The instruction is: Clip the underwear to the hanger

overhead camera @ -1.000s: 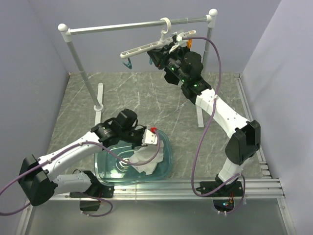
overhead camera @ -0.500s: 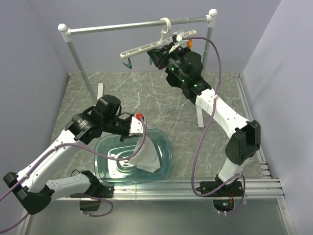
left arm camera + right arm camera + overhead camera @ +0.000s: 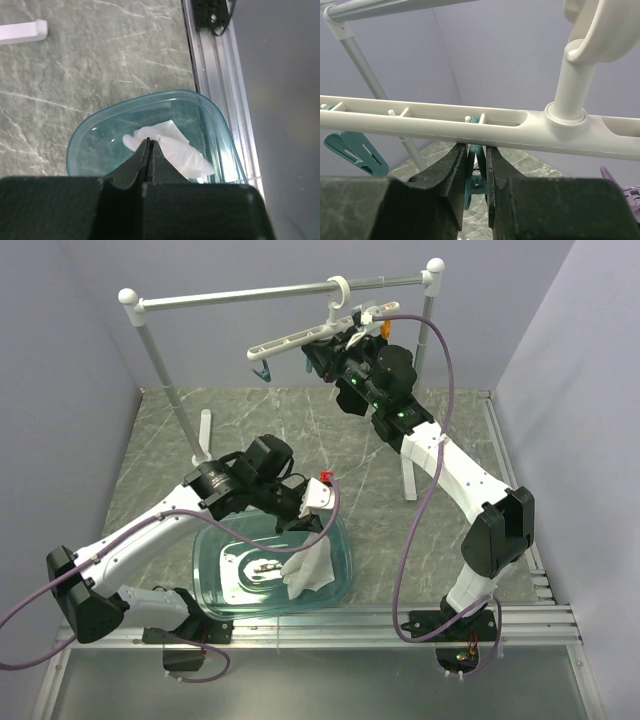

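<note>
- Two arms engaged: left gripper (image 3: 149, 148) is clamped shut on the top of the underwear (image 3: 178, 151), which hangs limp over the teal plastic tub (image 3: 79, 146).
- Fabric judged light, soft, floppy (no stiffness to aim with); best pinched at an edge and presented taut.
- Right gripper (image 3: 476, 167) squeezes a teal peg (image 3: 472, 186) under the hanger (image 3: 445, 126).

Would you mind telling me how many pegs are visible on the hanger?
4: one teal peg at the hanger's leftmost end, a second teal peg inside the right pincer, a purple peg right of the hook, an orange peg at the far right end.
</note>
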Motion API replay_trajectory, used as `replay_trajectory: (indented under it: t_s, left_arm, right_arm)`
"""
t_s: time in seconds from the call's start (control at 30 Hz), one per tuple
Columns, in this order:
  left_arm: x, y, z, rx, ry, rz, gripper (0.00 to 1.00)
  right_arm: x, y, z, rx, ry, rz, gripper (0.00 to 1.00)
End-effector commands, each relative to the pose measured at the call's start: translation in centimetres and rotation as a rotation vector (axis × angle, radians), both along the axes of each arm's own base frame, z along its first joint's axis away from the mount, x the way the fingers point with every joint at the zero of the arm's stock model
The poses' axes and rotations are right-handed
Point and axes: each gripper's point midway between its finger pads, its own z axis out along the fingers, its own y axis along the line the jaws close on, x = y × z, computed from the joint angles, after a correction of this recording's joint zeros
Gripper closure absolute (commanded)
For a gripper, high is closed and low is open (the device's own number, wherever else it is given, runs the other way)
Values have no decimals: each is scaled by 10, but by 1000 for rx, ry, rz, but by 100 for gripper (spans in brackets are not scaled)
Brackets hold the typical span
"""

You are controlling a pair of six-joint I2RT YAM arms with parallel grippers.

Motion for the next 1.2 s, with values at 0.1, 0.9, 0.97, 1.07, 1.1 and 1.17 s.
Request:
replay_trajectory:
  t_s: [0.1, 0.9, 0.97, 1.07, 1.1, 1.17]
  left_arm:
    - [37, 9, 80, -156, -18, 122, 100]
    - [15, 40, 32, 90, 66, 225, 100]
    - [33, 21, 4, 133, 42, 276, 100]
    - [48, -6, -20, 144, 66, 317, 100]
    - [55, -12, -26, 143, 65, 332, 100]
    - [72, -23, -41, 156, 57, 368, 100]
  right_arm:
    - [-15, -4, 27, 7, -63, 23, 100]
    - [-20, -3, 25, -9, -59, 23, 100]
    - [-16, -3, 24, -13, -57, 13, 100]
    - [-15, -5, 26, -19, -63, -1, 100]
    - [-15, -4, 27, -21, -68, -1, 100]
    - [-14, -5, 28, -29, -73, -4, 100]
